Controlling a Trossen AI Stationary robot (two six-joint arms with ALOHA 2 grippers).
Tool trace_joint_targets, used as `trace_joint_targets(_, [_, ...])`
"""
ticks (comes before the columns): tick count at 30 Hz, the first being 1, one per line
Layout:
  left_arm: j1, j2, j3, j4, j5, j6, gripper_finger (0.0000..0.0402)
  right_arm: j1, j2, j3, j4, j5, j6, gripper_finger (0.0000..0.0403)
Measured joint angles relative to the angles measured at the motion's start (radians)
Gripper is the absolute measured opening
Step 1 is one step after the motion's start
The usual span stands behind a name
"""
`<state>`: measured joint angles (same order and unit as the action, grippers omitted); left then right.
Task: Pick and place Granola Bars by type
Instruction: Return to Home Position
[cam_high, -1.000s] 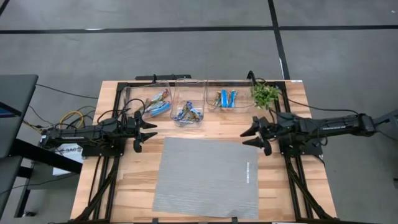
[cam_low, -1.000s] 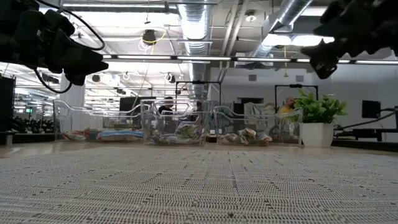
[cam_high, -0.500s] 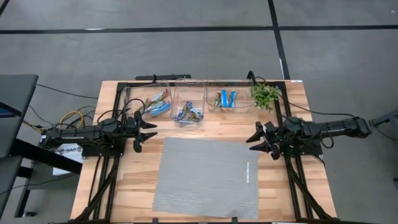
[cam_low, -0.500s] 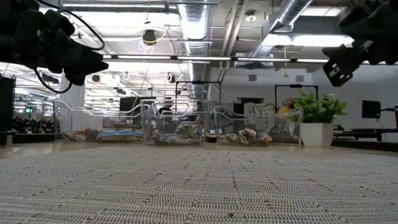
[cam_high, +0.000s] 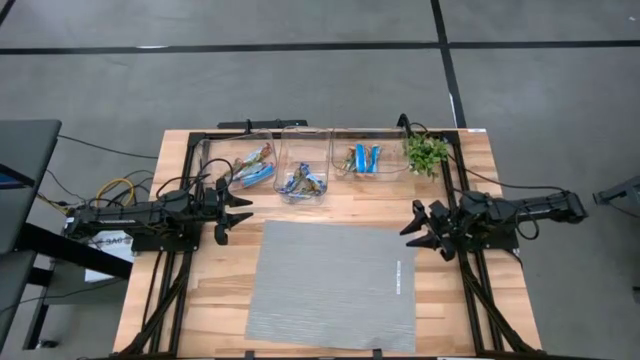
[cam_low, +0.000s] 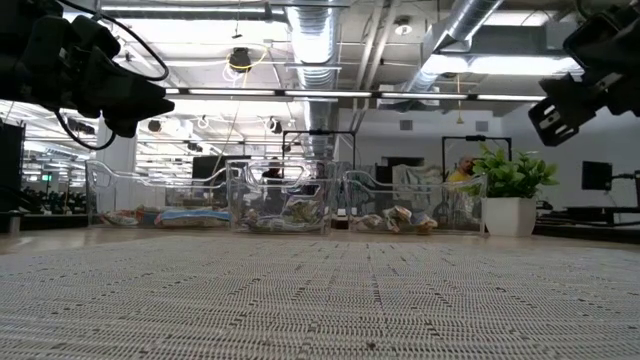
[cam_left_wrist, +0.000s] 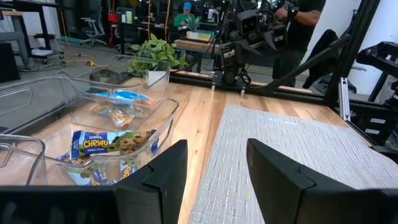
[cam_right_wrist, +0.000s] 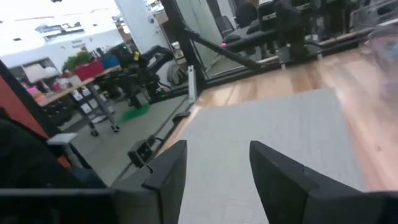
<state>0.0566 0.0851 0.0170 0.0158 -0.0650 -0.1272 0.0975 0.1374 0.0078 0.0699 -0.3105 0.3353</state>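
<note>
Locate the left gripper (cam_high: 243, 208) above the bare wood of the table (cam_high: 200, 300). It sits just off the left edge of the grey mat (cam_high: 335, 285) and near the front of the left clear bin (cam_high: 222, 150). Its fingers stand well apart and grip nothing; in the left wrist view, only mat and wood show through the gap.

Locate the right gripper (cam_high: 411, 222) at the opposite edge of the mat, near its far right corner and in front of the small potted plant (cam_high: 427, 152). Its fingers are likewise spread wide and empty. In the low view, both grippers hang raised above the table surface, one toward each upper corner.

All the granola bars (cam_high: 303, 182) you can see lie inside three clear bins set side by side along the far edge of the table.
- The left clear bin holds a bright blue bar (cam_high: 258, 176) with a brownish multicoloured one beside it.
- The middle clear bin (cam_high: 305, 135) holds a small heap of mixed blue and brownish wrappers. The left wrist view reads "Chewy" on one wrapper.
- The right clear bin (cam_high: 392, 165) holds blue bars and a yellowish one lying parallel.

The plant stands just beside the right clear bin. A person (cam_left_wrist: 301, 18) stands beyond the table, behind the right arm.
</note>
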Motion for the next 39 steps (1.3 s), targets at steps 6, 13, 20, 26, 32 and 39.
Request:
trace_joint_targets(6, [0.000, 0.000, 0.000, 0.000, 0.000, 0.000, 0.0158, 0.000, -0.054, 0.000, -0.032, 0.158, -0.104, 0.0159])
trace_joint_targets(13, [0.000, 0.000, 0.000, 0.000, 0.000, 0.000, 0.0158, 0.001, -0.064, -0.001, -0.041, 0.212, -0.126, 0.0148])
trace_joint_targets(20, [0.000, 0.000, 0.000, 0.000, 0.000, 0.000, 0.0158, 0.000, -0.052, -0.002, -0.041, 0.211, -0.126, 0.0146])
trace_joint_targets(26, [0.000, 0.000, 0.000, 0.000, 0.000, 0.000, 0.0158, 0.000, -0.052, -0.002, -0.040, 0.209, -0.126, 0.0150])
trace_joint_targets(32, [0.000, 0.000, 0.000, 0.000, 0.000, 0.000, 0.0158, 0.000, -0.052, -0.002, -0.040, 0.208, -0.126, 0.0148])
trace_joint_targets(39, [0.000, 0.000, 0.000, 0.000, 0.000, 0.000, 0.0158, 0.000, -0.052, -0.002, -0.040, 0.208, -0.126, 0.0146])
